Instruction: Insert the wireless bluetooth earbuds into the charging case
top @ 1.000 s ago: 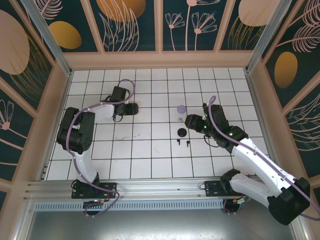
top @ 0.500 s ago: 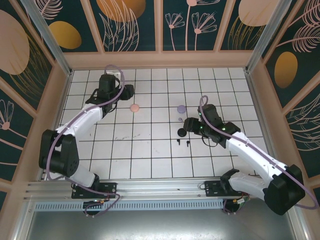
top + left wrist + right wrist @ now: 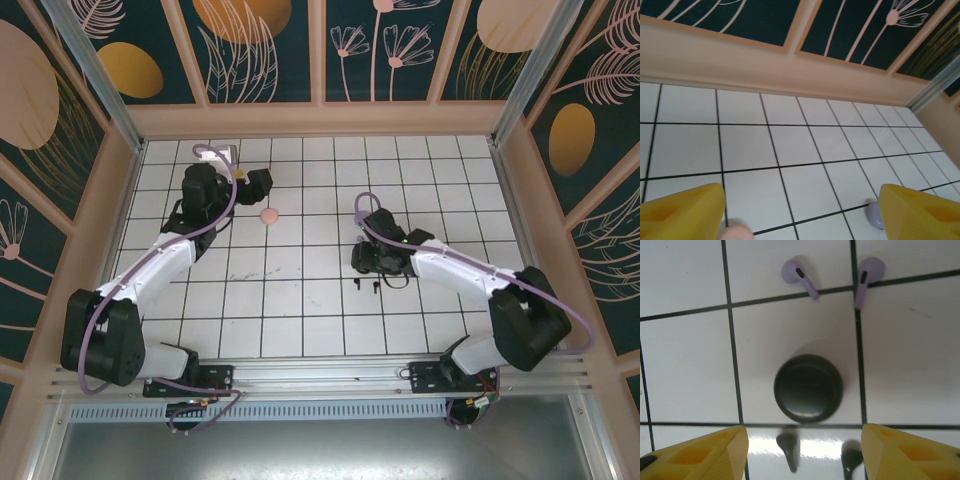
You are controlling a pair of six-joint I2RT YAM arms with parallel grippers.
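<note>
**Q:** Where do we begin reading this figure?

**A:** We begin at the right claw (image 3: 802, 436). Its yellow fingers (image 3: 700, 455) stand wide apart with nothing between them. It hangs directly over the black case (image 3: 808, 388), a round dark shell resting on the white tiled table (image 3: 685, 365).

**Q:** Where do we find the earbuds?

**A:** The four we can see lie loose on the tiles. Two black earbuds (image 3: 788, 447) lie just beside the black case on its near side, toward the arm bases. They are side by side but not touching each other. Two lavender earbuds (image 3: 801, 277) lie near the black case on its opposite side, toward the far wall (image 3: 790, 70). Their stems point roughly back at the case, and each meets a dark grout line.

**Q:** And the left claw (image 3: 801, 192)?

**A:** We see it gaping wide as well, holding nothing. It hovers well apart from the black case, to that case's left and farther toward the far wall. The pink case (image 3: 268, 215) lies on the tiles near this claw, on the side facing the black case but well apart from it. In the left wrist view, a lavender rounded object (image 3: 872, 214) shows partly behind one finger. We cannot tell what it is.
</note>
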